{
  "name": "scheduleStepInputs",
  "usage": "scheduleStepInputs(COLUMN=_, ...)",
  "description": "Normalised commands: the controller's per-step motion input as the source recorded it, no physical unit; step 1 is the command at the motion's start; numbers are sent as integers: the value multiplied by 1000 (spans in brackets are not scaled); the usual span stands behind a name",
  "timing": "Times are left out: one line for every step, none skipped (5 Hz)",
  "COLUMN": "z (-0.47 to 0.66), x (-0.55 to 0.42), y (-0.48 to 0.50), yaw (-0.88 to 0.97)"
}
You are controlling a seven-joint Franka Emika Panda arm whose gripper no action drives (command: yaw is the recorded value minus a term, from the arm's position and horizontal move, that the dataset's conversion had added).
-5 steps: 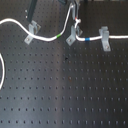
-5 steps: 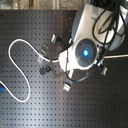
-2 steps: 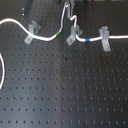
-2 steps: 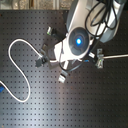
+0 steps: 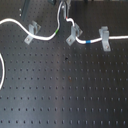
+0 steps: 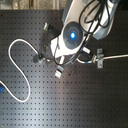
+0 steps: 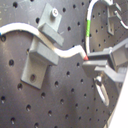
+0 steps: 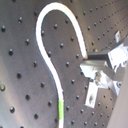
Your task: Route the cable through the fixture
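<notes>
In the first exterior view the white cable [image 5: 44, 37] runs from the left through the left fixture [image 5: 33, 32]. It passes its green band [image 5: 59, 31] and bends up to my gripper [image 5: 67, 19]. From there it drops through the middle fixture [image 5: 74, 34], passes the blue band [image 5: 86, 41] and crosses the right fixture [image 5: 105, 38]. The first wrist view shows the gripper [image 7: 89, 61] shut on the cable's [image 7: 70, 52] bend beside a grey fixture [image 7: 44, 46]. In the second wrist view the cable [image 8: 46, 50] loops away from the gripper [image 8: 96, 66]. The arm [image 6: 73, 35] hides the gripper in the second exterior view.
Everything sits on a black perforated board [image 5: 65, 90]. Slack cable [image 6: 14, 65] lies in a big loop at the second exterior view's left. Fixtures [image 6: 100, 58] are bolted near the arm, and dark arm cables [image 6: 97, 15] hang over the board's far edge.
The gripper has moved toward the first exterior view's left, toward the left fixture, drawing the cable's bend with it. In the second exterior view the arm shifted up and left.
</notes>
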Motion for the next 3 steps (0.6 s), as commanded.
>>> scheduleStepInputs(z=144, x=-313, y=-62, yaw=0)
scheduleStepInputs(z=34, x=-80, y=-27, yaw=0)
scheduleStepInputs(z=307, x=-168, y=-53, yaw=-63)
